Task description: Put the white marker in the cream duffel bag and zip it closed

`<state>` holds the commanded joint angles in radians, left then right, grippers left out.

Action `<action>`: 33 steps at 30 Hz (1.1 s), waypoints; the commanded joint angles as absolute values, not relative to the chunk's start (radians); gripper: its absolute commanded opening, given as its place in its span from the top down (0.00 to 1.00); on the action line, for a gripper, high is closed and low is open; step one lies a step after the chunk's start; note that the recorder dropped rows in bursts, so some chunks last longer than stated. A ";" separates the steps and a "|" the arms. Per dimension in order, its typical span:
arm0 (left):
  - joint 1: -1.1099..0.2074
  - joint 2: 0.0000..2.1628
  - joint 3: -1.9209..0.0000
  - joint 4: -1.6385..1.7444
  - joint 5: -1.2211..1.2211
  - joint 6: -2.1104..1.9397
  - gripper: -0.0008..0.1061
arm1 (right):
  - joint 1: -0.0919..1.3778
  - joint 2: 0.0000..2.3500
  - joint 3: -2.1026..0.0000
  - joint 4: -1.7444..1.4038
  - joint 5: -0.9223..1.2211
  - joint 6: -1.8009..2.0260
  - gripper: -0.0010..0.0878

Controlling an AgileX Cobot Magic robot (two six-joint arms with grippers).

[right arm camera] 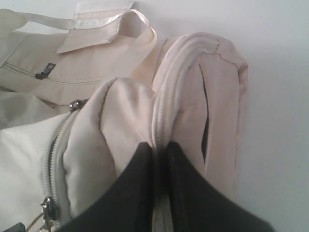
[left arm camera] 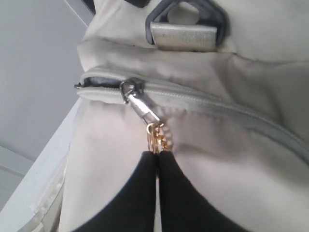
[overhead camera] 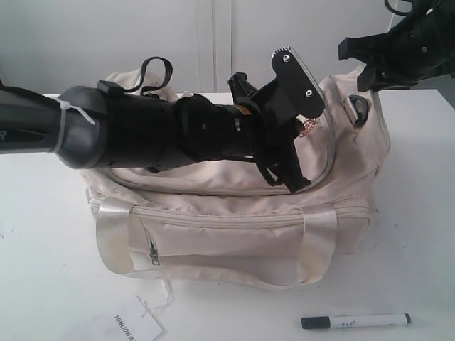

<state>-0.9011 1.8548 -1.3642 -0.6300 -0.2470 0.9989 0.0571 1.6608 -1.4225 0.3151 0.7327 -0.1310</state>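
Looks like the opening step, with nothing packed yet. Finds the marker (overhead camera: 355,321) lying flat on the table (overhead camera: 412,213) at lower right of the exterior view, in front of the bag (overhead camera: 234,234) and apart from it, black cap to the left. Shows the left gripper (left arm camera: 157,155) reaching across the bag's top toward its right end, fingers (left arm camera: 135,193) pressed together and pinching the gold pull (left arm camera: 155,137) that hangs from the slider (left arm camera: 131,91). Shows the right gripper (right arm camera: 159,147) at upper right, fingers likewise closed, nipping a fold of the bag's fabric by the zip's end, seemingly to brace the bag against the tug. Reads the zip as shut along the stretch seen in the left wrist view; cannot tell about the rest, hidden under the arm. Calls next for drawing the pull along the curved zip toward the left of the exterior view, fabric anchored, wide enough for the marker to pass. Leaves the pickup, the drop inside and the zipping back. Risks the thin pull slipping from the pads if tugged off the zip's line
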 joint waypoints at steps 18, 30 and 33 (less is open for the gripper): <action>-0.929 1.838 -1.369 -0.630 -0.097 0.911 0.99 | 0.057 1.661 -1.423 0.317 0.737 -0.131 0.99; -0.959 1.838 -1.457 -0.659 0.029 0.911 0.99 | 0.057 1.661 -1.423 0.317 0.732 -0.129 0.99; -0.959 1.838 -1.466 -0.701 0.038 0.909 0.99 | 0.057 1.661 -1.423 0.317 0.732 -0.129 0.99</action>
<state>-0.9586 1.8382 -1.4662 -0.7008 0.0378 0.9094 0.0571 1.6608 -1.4225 0.3170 0.7323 -0.1291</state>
